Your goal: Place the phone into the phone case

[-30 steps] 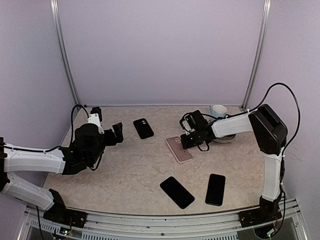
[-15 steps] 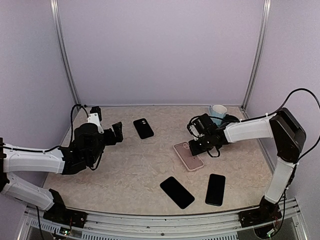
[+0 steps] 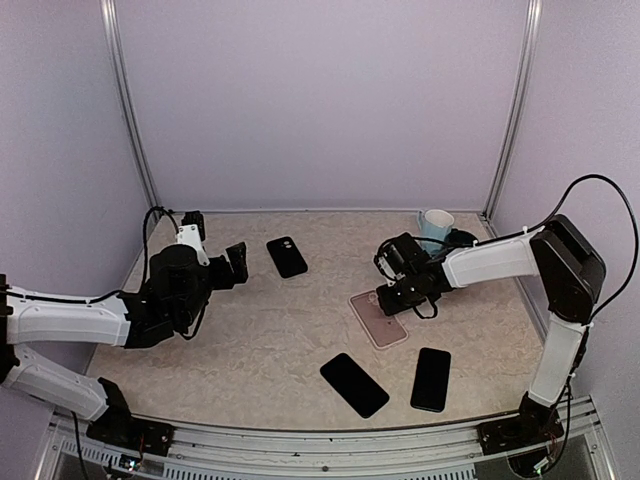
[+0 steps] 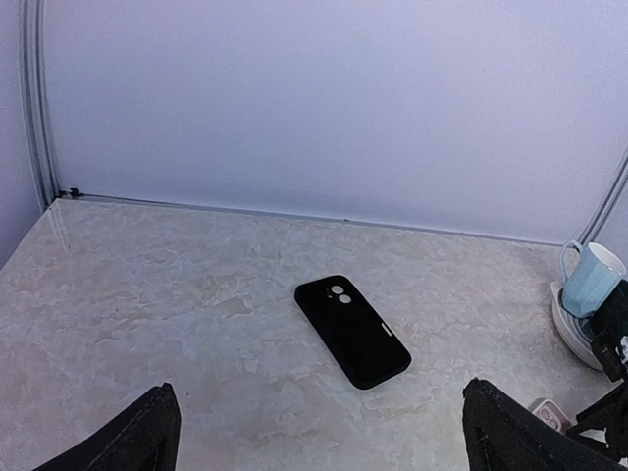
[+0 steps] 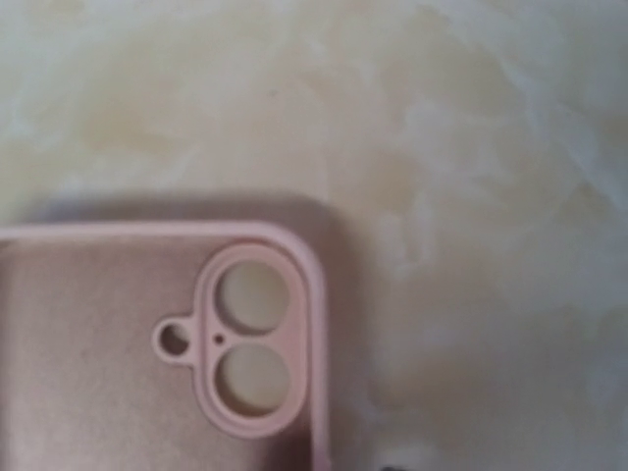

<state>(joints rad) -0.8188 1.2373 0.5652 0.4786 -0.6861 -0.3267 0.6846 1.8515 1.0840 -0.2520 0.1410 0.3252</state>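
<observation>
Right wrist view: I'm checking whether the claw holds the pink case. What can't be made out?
Right claw: its fingers are outside the right wrist view; from above the wrist covers them, so open or shut is unclear.
Pink case: blurred, cut off by the left and bottom edges there.
</observation>
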